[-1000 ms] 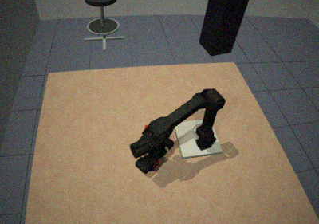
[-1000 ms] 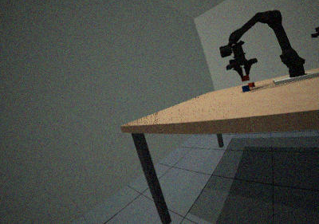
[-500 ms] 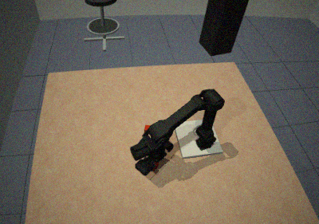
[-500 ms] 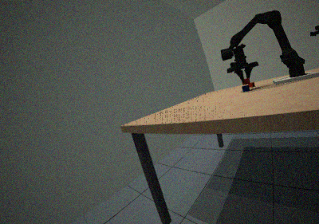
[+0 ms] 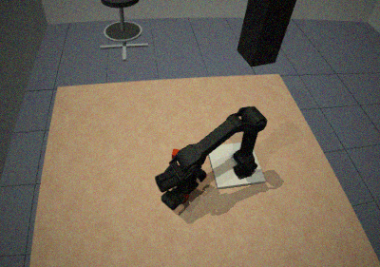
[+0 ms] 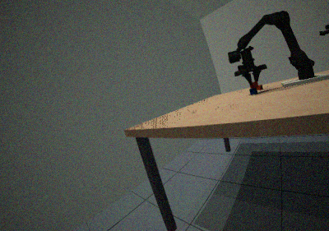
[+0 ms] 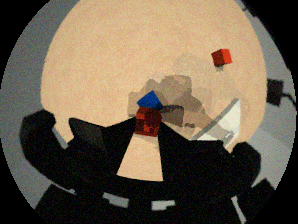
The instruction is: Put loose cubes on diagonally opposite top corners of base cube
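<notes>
- A red cube [image 7: 148, 121] is gripped in the claw [image 7: 148, 129], just above the blue base [image 7: 150, 100].
- It is judged light, rigid, best pinched on flat sides.
- The other cube [image 7: 222, 58] sits apart on the worktop [image 7: 133, 36].

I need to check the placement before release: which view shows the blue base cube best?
The wrist view: the blue base cube shows just beyond the red cube held in the gripper. The exterior view shows it only as a tiny blue speck under the red one. In the top view the arm hides it.
</notes>
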